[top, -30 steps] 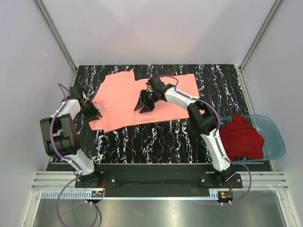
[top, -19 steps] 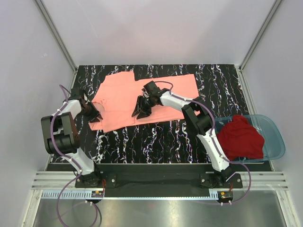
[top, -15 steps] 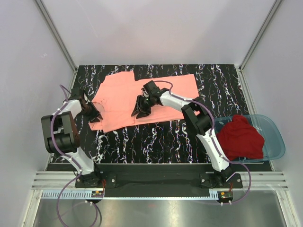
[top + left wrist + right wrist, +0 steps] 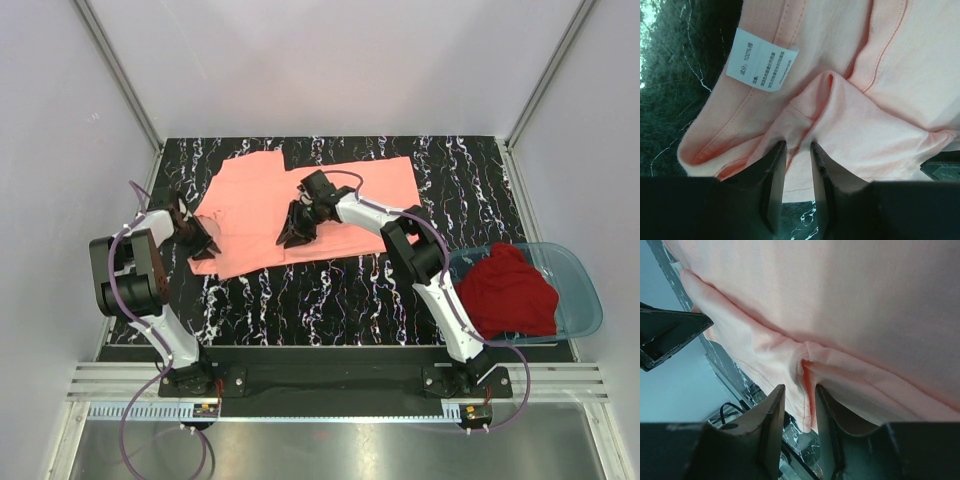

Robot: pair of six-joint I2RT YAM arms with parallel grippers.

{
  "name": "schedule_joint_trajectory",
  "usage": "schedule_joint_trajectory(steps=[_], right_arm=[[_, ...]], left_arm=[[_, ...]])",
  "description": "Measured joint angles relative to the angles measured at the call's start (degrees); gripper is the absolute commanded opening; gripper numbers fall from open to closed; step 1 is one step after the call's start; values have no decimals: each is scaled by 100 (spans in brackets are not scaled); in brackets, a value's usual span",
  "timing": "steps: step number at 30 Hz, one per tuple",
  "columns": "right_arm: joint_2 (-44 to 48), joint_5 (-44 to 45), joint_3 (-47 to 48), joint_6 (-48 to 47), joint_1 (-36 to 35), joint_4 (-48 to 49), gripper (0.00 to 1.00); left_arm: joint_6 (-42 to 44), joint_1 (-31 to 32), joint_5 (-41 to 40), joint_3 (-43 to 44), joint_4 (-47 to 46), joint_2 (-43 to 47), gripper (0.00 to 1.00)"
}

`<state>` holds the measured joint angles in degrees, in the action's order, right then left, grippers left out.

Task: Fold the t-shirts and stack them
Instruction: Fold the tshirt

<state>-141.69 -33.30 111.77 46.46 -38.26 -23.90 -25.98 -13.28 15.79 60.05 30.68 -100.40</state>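
The salmon-pink t-shirt (image 4: 300,205) lies spread, not yet folded, on the black marbled table (image 4: 330,290), well to the left of the translucent blue basin (image 4: 585,295). The dark red t-shirt (image 4: 510,290) sits heaped inside that basin. The right gripper (image 4: 292,235) is on the near hem of the pink shirt, near the middle of that edge, with its fingers (image 4: 771,430) drawn in on a raised ridge of cloth that lies between them. The left gripper (image 4: 205,243) is at the corner of the shirt farthest from the basin, part open around a small fold beside the white care label (image 4: 761,60). Both grippers are still part open around only a thin peak of fabric. The main risk is that the cloth slides out of one pair of fingers once the hem is lifted, so the fold would land skewed. Each ridge may also hold only the upper layer of the shirt; the lower layer would then stay on the table and the shirt would open instead of folding. Uneven lifting by the two arms could drag the whole garment toward the basin.
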Motion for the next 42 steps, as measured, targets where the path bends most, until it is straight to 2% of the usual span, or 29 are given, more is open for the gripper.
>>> schedule_joint_trajectory(steps=[5,9,16,19,20,21,25,33,42], right_arm=[[-83,9,175,15,0,20,33],[-107,15,284,46,0,24,26],[-118,17,341,96,0,57,25],[-160,17,382,118,0,61,23],[-177,15,400,131,0,61,19],[-190,17,413,140,0,63,17],[-214,22,459,186,0,66,11],[-234,111,496,225,0,72,5],[-282,131,505,243,20,74,5]], left_arm=[[-2,2,57,66,-9,-63,30],[-20,4,68,79,-39,-74,26],[-87,17,177,138,-72,-111,27],[-103,22,203,155,-81,-166,20],[-111,22,205,160,-83,-181,17],[-118,22,210,164,-81,-197,9],[-131,22,227,199,-66,-210,2],[-136,22,225,501,-31,-210,0],[-151,26,227,846,-85,-374,0]])
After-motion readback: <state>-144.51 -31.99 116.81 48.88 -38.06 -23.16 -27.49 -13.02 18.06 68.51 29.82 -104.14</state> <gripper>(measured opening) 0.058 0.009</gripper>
